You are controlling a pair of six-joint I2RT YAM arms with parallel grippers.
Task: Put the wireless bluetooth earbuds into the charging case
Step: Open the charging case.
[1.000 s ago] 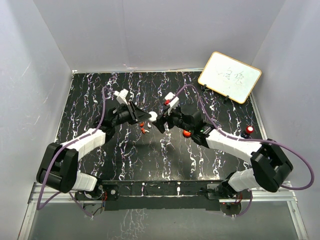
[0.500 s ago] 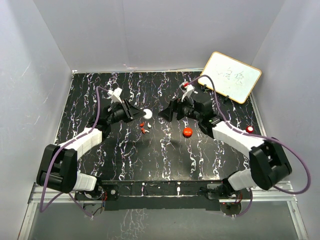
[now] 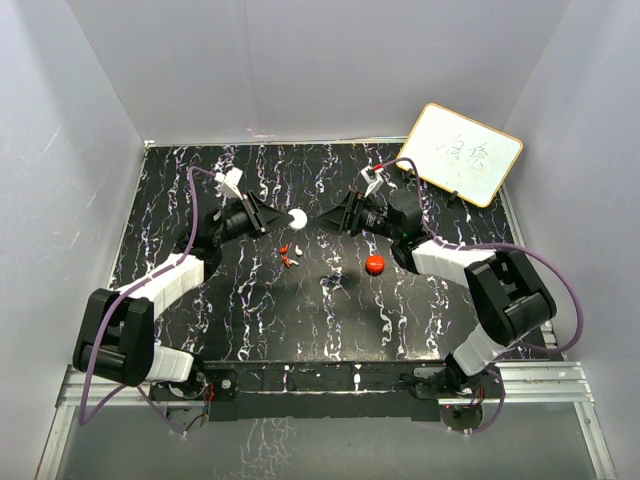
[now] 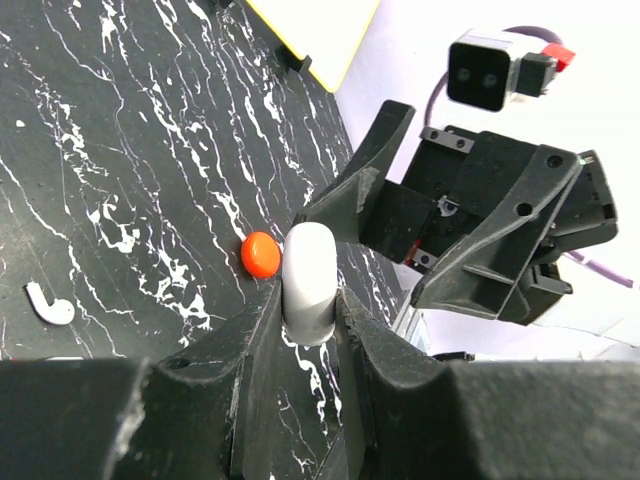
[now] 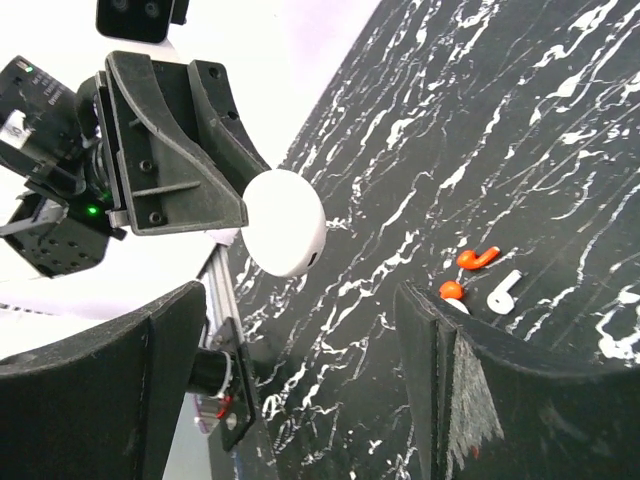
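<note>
The table (image 3: 250, 330) is black with white streaks, and grey walls stand around it. Near the middle lies a red round disc (image 3: 375, 264). A bit to its left lie the earbuds (image 3: 288, 253), two red and two white, close together on the table. None is in a case yet. Just past them the left gripper (image 3: 282, 218) squeezes a white round case (image 3: 297, 217) and holds it up off the table, maybe so the other arm can reach it. The right gripper (image 3: 330, 221) faces it from the right, fingers spread wide with nothing between them. Far right, a whiteboard (image 3: 460, 153) leans on the wall.
</note>
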